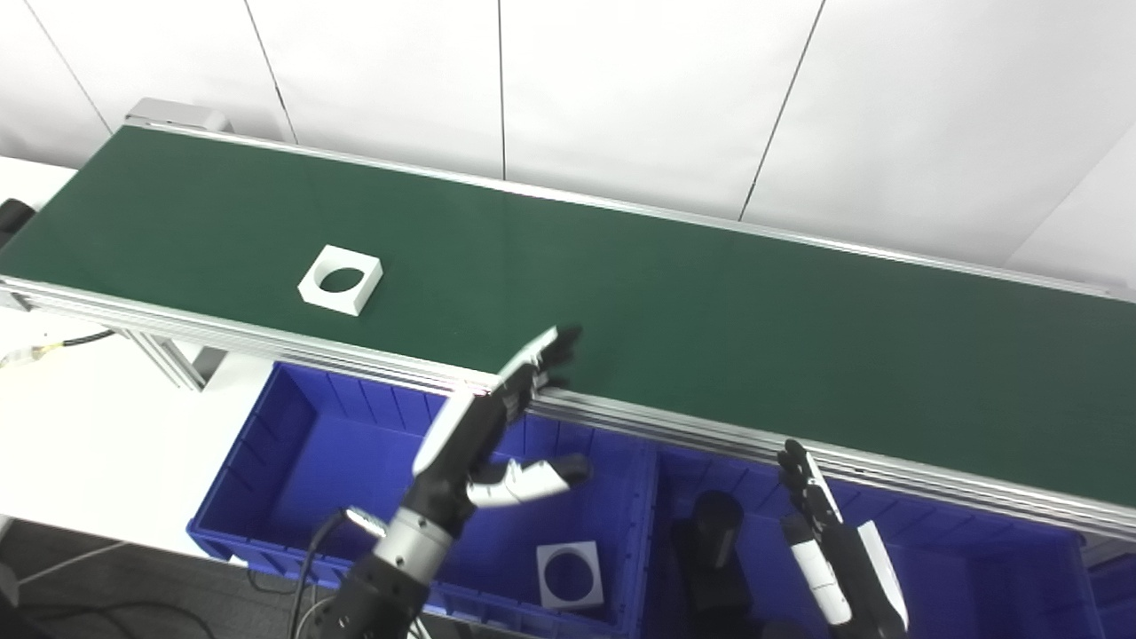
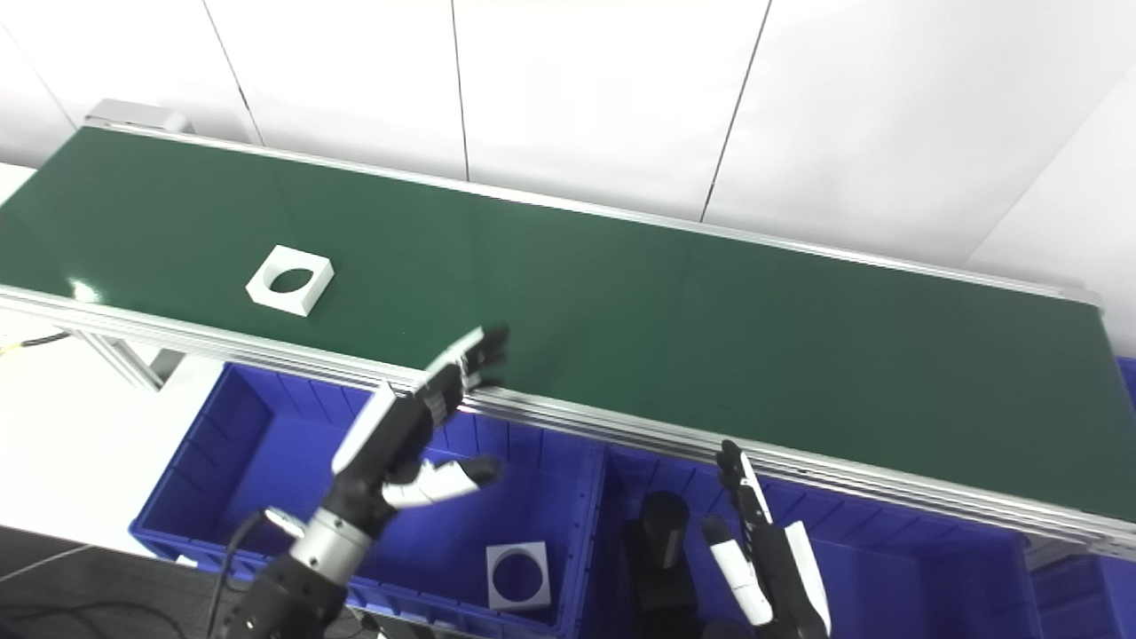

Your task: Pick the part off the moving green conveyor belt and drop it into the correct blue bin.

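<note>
Left eye view: part (image 1: 341,280) flat, hole upward

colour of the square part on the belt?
White part, round hole; clearest in left eye view.

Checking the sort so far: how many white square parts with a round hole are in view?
2. One white square part with a round hole lies on the green conveyor belt, toward its left end. The other lies in the left blue bin. The arms may hide more in the bins.

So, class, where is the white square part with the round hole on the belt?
The white square part lies on the green conveyor belt, far left, beyond the left robot hand.
</note>
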Available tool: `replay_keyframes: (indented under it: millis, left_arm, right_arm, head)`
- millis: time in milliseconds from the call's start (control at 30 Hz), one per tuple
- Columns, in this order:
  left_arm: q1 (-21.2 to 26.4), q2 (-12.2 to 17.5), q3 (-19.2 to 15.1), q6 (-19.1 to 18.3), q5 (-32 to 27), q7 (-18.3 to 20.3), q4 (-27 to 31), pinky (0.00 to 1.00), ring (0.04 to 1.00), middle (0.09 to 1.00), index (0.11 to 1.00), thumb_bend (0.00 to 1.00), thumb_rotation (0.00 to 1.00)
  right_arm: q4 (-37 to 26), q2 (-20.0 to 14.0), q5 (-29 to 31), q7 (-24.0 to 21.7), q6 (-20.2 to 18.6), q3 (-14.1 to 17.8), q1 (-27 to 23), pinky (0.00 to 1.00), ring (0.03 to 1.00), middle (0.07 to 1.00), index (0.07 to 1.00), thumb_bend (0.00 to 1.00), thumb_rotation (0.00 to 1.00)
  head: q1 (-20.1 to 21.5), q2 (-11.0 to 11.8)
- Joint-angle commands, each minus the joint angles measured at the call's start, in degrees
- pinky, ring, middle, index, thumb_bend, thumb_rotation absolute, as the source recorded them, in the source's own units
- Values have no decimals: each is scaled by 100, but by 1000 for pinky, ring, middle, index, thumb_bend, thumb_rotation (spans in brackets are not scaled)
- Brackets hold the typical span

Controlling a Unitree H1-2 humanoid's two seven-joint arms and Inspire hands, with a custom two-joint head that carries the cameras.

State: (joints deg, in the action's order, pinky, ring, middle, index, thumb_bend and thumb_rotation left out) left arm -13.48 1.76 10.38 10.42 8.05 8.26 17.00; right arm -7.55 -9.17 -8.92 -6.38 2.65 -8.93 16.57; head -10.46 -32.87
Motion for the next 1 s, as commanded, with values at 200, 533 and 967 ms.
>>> replay_keyframes:
  millis: [200, 533, 967]
  left_arm:
    - [786, 498, -268, -493, 173, 140, 710, 882, 967, 982, 947, 775, 595]
    - [1589, 1172, -620, -719, 481, 235, 306, 947, 991, 997, 957, 765, 515]
    - [2556, 1980, -710, -607, 920, 295, -1048, 892, 971, 992, 953, 796, 473]
  right_arm:
    - [49, 31, 27, 53, 470, 20, -131, 984, 977, 975, 1000, 677, 992]
    - [138, 62, 27, 86, 561, 24, -204, 977, 967, 966, 1000, 676, 967]
    - [223, 159, -25, 165, 791, -6, -238, 963, 957, 953, 1000, 673, 945]
  head:
    - [105, 26]
    - [310, 3]
    - [684, -94]
